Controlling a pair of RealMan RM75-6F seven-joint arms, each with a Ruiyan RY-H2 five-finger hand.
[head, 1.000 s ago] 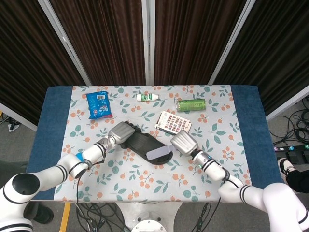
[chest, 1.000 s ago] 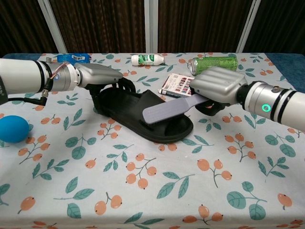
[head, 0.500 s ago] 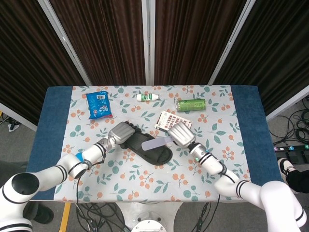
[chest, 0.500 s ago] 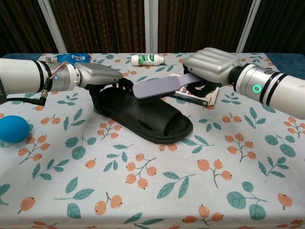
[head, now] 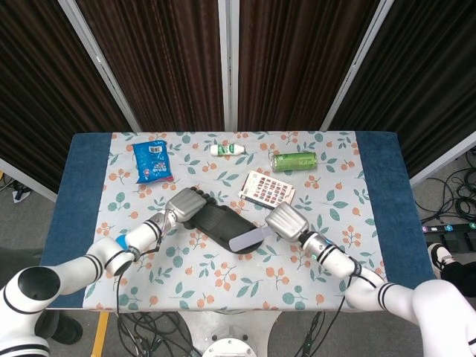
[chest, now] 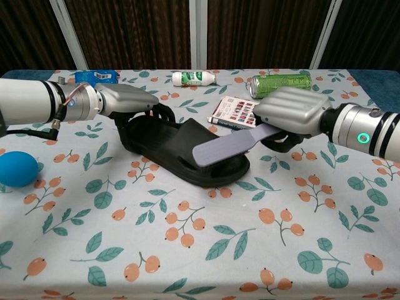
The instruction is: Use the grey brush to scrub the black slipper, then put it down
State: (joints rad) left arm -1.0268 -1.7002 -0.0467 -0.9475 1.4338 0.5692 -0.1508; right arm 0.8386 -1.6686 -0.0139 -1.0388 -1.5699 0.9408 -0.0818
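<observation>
I have the flat grey plastic brush (chest: 226, 146) clamped at its handle end in my right hand (chest: 292, 114), the paddle reaching out over the toe end of the black rubber slipper (chest: 178, 148), which lies near the middle of the table. Whether the bristle side is touching the strap I cannot tell. My left hand (chest: 128, 100) rests on the slipper's heel end with its fingers curled over the rim, pinning it.

The brush looks light and stiff, so a grip far back on the handle gives reach but little downward force. The slipper looks soft and bendy and would likely skate on the floral tablecloth (chest: 206, 250) if it were not pinned.

Behind it lie a patterned card packet (chest: 232, 110), a green can on its side (chest: 280, 82), a small white bottle (chest: 193, 78) and a blue snack bag (head: 152, 161) towards the far edge. A blue ball (chest: 18, 168) sits by the left edge.
</observation>
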